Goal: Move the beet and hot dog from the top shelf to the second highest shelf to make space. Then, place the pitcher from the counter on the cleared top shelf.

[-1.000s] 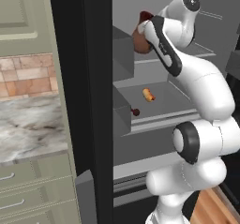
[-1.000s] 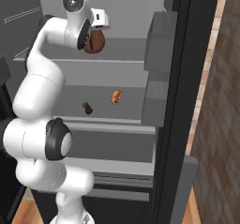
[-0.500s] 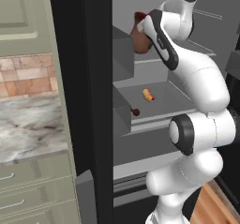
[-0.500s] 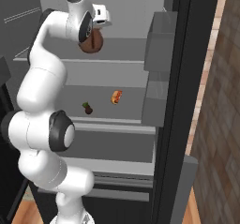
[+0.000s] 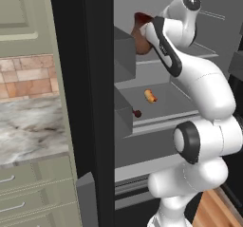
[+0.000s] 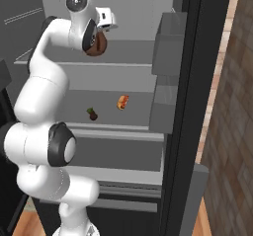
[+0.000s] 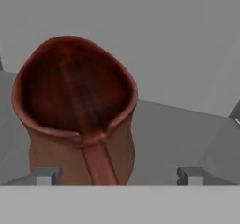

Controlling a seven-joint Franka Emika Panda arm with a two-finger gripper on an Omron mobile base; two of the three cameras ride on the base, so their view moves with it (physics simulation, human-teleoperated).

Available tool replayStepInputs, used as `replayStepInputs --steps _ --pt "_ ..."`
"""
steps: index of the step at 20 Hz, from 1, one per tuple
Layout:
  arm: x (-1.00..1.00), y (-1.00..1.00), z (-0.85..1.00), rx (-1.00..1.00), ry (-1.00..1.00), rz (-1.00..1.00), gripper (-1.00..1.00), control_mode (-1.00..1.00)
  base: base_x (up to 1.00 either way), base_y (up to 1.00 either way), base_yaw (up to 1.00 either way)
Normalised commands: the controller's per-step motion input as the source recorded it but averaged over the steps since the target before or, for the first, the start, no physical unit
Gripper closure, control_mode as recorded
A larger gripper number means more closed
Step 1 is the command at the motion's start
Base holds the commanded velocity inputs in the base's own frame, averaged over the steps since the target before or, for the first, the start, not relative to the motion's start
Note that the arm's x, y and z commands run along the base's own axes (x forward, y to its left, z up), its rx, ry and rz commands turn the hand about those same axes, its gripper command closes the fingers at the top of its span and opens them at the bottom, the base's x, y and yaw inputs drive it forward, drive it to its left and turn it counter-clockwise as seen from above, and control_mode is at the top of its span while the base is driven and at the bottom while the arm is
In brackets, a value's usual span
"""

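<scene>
My claw (image 7: 117, 175) spread wide astride the pitcher (image 7: 77, 110), gripping nothing, beet (image 6: 92, 114) and hot dog (image 6: 122, 101) one shelf below, my hand hiding part of the pitcher.

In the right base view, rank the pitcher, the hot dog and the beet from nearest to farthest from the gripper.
1. The pitcher, on the top shelf, right at the open gripper.
2. The hot dog, on the second highest shelf below.
3. The beet, lower left of the hot dog; close to call.
</scene>
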Motion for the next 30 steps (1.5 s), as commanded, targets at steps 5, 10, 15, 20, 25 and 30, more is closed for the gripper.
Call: replayStepInputs --steps 5,10,15,20,25,30 --pt "0.14 0.02 0.00 0.00 -0.15 -0.01 -1.00 -1.00 0.00 0.00 0.00" --pt "0.08 0.10 0.00 0.00 -0.20 -0.01 -1.00 -1.00 0.00 0.00 0.00" --pt "-0.34 0.01 0.00 0.00 -0.15 -0.01 -1.00 -1.00 0.00 0.00 0.00" --pt "-0.97 0.00 0.00 0.00 0.00 -0.07 -1.00 -1.00 0.00 0.00 0.00" --pt "-1.00 0.00 -0.06 0.00 0.01 -0.04 -1.00 -1.00 0.00 0.00 0.00" --pt "-1.00 0.00 -0.47 0.00 0.15 0.00 -1.00 -1.00 0.00 0.00 0.00"
